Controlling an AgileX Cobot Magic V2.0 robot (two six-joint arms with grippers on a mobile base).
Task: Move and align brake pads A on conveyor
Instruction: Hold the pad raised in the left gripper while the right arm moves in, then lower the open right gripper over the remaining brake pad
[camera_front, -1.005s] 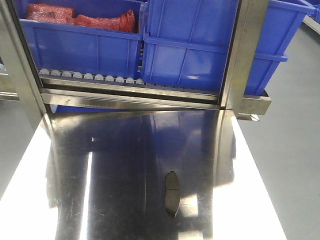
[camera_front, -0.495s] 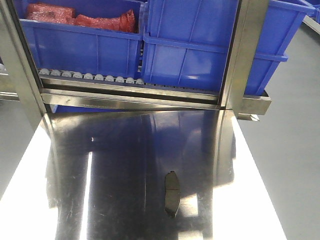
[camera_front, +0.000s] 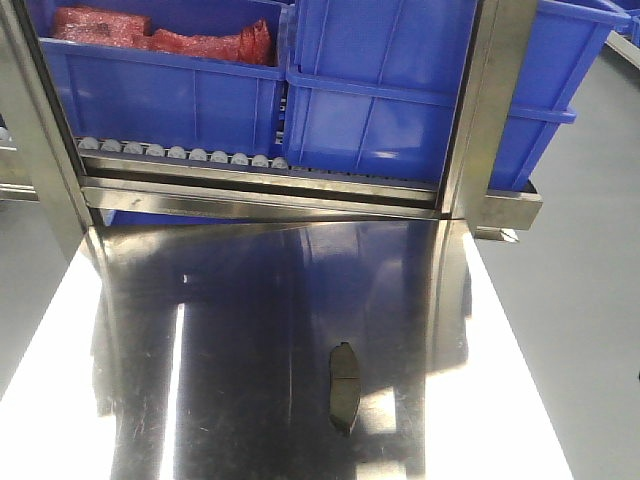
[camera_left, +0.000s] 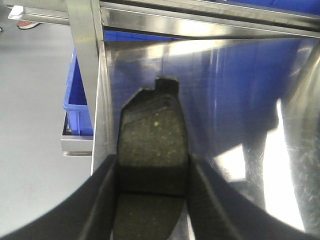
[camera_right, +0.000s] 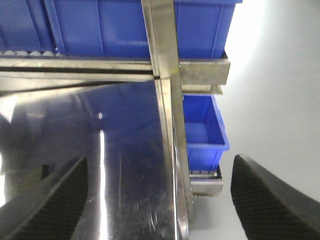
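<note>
Left end effector (camera_left: 151, 165) is closed on a dark grey, oblong brake pad with a black backing plate (camera_left: 152, 132). The pad is pinched by its long edges between the fingers, with the mirror-like steel surface (camera_left: 235, 95) beyond. Right end effector (camera_right: 159, 165) gapes wide, empty. This thin-edge grip could slip and drop the pad. The conveyor is in view.

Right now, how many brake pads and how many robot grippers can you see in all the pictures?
Brake pads: 2, the lying pad and the held pad
Grippers: 2, the left gripper and the right gripper
Total: 4
</note>
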